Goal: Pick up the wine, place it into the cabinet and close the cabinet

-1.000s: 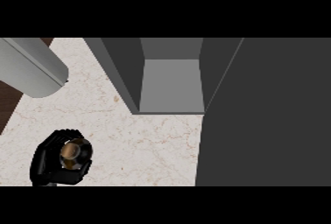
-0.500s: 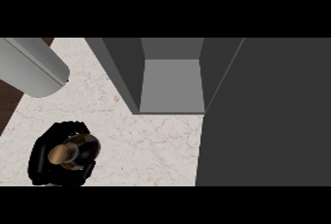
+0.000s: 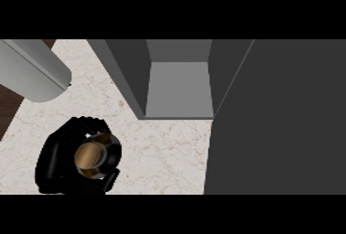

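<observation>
**Item 1, nearest you.** The black left hand (image 3: 57, 157) is showing at the view's lower left. Its fingers and thumb are curling round the dark glass wine bottle with the round bronze-brown top (image 3: 91, 156), and that top is pointing up at the head camera.
- Change: compared with a second and half a second ago, hand and bottle are now sitting further right and slightly further up the view. The bottle's top is also looking larger.
- Judgement: you are probably watching a lift under way and a carry beginning toward the cabinet. The pick-up is looking done; placing and closing are not yet.

**Item 2.** The cream, marble-veined table (image 3: 169, 155) is lying under the hand and running up to the cabinet's foot. From above you cannot tell whether the bottle's base is hanging clear of it.

**Item 3.** The tall, flat dark grey panel (image 3: 283, 119) is filling the view's right side. It is likely the cabinet's open door, standing beside the route in.

**Item 4, container.** The grey box-shaped cabinet (image 3: 125, 73) is standing up and right of the hand, well apart from it. Its compartment is standing open, with a lighter grey floor (image 3: 177, 89) showing. Nothing is showing inside, so the wine is not in it yet.

**Item 5, farthest left.** A pale grey cylinder (image 3: 30, 68) is lying at the upper left. You cannot tell what it is.

**Not listed.** The right hand is not appearing in this view.
</observation>
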Controlling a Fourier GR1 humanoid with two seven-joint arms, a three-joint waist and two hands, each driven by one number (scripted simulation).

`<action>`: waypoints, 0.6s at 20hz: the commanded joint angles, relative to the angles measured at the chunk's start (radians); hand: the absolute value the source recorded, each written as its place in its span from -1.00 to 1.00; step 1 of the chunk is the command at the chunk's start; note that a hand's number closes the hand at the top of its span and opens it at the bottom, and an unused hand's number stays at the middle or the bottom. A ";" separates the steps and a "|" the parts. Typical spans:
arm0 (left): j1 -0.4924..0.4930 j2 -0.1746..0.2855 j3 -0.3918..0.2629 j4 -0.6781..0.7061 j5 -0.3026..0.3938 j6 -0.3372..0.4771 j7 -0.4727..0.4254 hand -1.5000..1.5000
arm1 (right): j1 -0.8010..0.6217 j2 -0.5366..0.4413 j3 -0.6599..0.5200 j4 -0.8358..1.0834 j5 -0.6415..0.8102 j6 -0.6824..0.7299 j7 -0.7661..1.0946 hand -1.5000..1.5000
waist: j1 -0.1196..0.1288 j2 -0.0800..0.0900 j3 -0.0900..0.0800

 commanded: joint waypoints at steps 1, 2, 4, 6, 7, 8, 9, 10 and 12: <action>-0.012 -0.005 -0.090 -0.088 0.013 0.054 0.125 1.00 | 0.057 0.006 0.000 -0.083 -0.089 0.022 0.000 -1.00 | -0.001 0.001 0.000; -0.056 -0.006 -0.144 -0.069 0.015 0.114 0.133 1.00 | 0.075 -0.002 -0.004 -0.117 -0.092 0.029 0.008 -1.00 | -0.007 0.000 0.000; -0.067 -0.006 -0.244 -0.082 -0.020 0.202 0.117 1.00 | 0.002 -0.016 -0.052 -0.092 -0.123 0.007 0.043 -1.00 | -0.006 0.001 0.000; -0.141 -0.006 -0.283 -0.107 -0.025 0.281 0.180 1.00 | -0.036 -0.018 -0.060 -0.046 -0.127 0.010 0.037 -1.00 | -0.004 0.001 0.000; -0.164 -0.006 -0.241 -0.046 0.005 0.237 0.147 1.00 | 0.000 -0.019 -0.078 -0.034 -0.135 0.031 0.002 -1.00 | -0.004 0.002 0.000; -0.137 -0.006 -0.311 0.020 0.012 0.292 0.045 1.00 | -0.023 -0.005 -0.042 -0.086 -0.119 -0.003 0.067 -1.00 | -0.008 0.002 -0.001; -0.205 -0.006 -0.288 -0.067 0.002 0.331 0.182 1.00 | 0.031 -0.009 -0.060 -0.119 -0.130 0.021 0.037 -1.00 | -0.009 0.001 0.000; -0.242 -0.006 -0.343 -0.049 -0.003 0.385 0.202 1.00 | 0.014 -0.003 -0.022 -0.078 -0.101 0.022 0.042 -1.00 | -0.008 0.001 0.000; -0.290 -0.006 -0.322 -0.036 -0.003 0.403 0.240 1.00 | 0.040 0.008 -0.037 -0.068 -0.116 0.027 0.008 -1.00 | -0.006 0.002 0.000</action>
